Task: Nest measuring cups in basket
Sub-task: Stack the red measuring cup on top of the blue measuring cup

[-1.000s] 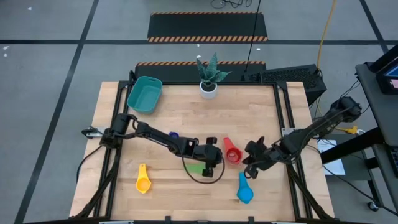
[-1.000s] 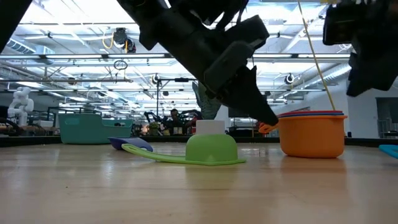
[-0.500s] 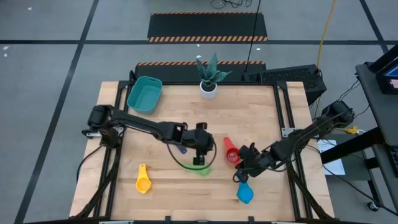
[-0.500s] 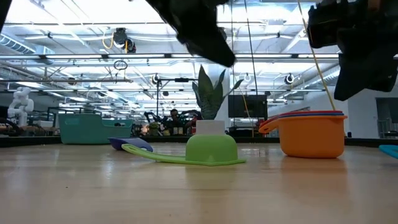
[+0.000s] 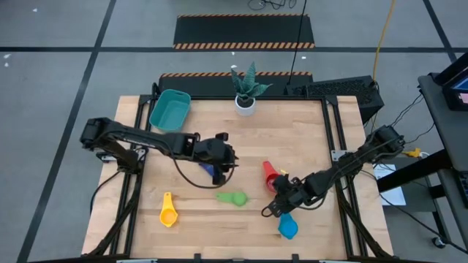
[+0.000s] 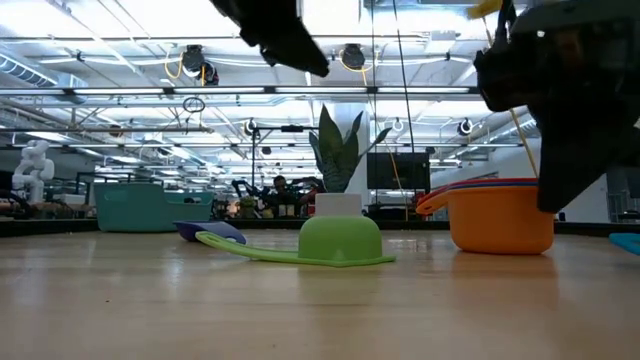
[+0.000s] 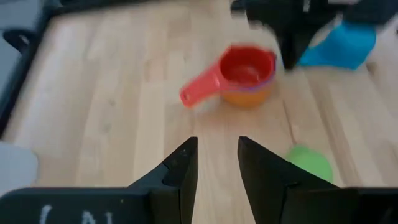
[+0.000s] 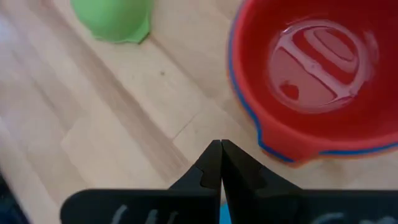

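The green cup lies upside down, rim and handle flat on the wood. A stack with the red cup on top, orange and blue below, stands upright to its right. The dark blue cup lies under my left gripper, which hovers open. My right gripper is shut, low beside the red stack and touching nothing. A light blue cup and the yellow cup lie near the near edge. The teal basket sits at the far left corner.
A white pot with a plant stands at the far edge, right of the basket. Bare wood lies between the yellow cup and the green cup, and across the far right part of the table.
My left gripper has risen and drawn back from over the green cup toward the table's far left, ending above the dark blue cup. My right gripper has moved left and toward the near edge, beside the red stack. The cups have stayed in place.
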Motion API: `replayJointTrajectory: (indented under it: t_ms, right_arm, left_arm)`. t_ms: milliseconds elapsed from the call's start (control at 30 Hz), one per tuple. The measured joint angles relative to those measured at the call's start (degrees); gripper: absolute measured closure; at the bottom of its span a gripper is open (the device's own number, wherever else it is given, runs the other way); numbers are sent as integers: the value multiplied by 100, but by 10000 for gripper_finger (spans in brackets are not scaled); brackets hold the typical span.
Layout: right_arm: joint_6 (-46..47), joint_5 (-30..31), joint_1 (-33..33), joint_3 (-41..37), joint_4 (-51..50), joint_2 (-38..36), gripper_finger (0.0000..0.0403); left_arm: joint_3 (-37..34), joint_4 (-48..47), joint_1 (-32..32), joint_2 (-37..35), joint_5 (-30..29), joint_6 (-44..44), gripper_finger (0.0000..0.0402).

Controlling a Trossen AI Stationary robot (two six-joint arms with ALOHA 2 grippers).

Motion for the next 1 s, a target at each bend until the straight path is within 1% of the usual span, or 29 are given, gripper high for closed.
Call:
replayJointTrajectory:
  t_ms: [267, 367, 500, 667, 767, 933, 1000]
  right_arm:
    - [225, 214, -102, -4, -870, -13, 403]
    - [182, 460, -191, -4, -1000, -11, 403]
    - [-106, 758, -389, -11, -1029, -11, 403]
    - [-366, 827, -660, -11, -1179, -11, 403]
    - [-437, 1047, -747, -11, -1398, -11, 403]
    - [-687, 1057, -787, -11, -1494, -19, 403]
    - [-852, 968, -787, -13, -1497, -105, 403]
  left_arm:
    - [-37, 56, 47, -85, 1, 28, 284]
    - [-38, 52, 49, -85, 1, 26, 284]
    - [-37, 53, 38, -85, 1, 4, 284]
    - [-37, 53, -27, -83, 4, -35, 284]
    - [-37, 48, -78, -83, 6, -60, 284]
    - [-37, 21, -189, -83, 6, -107, 284]
    - [-37, -5, -248, -83, 8, -119, 284]
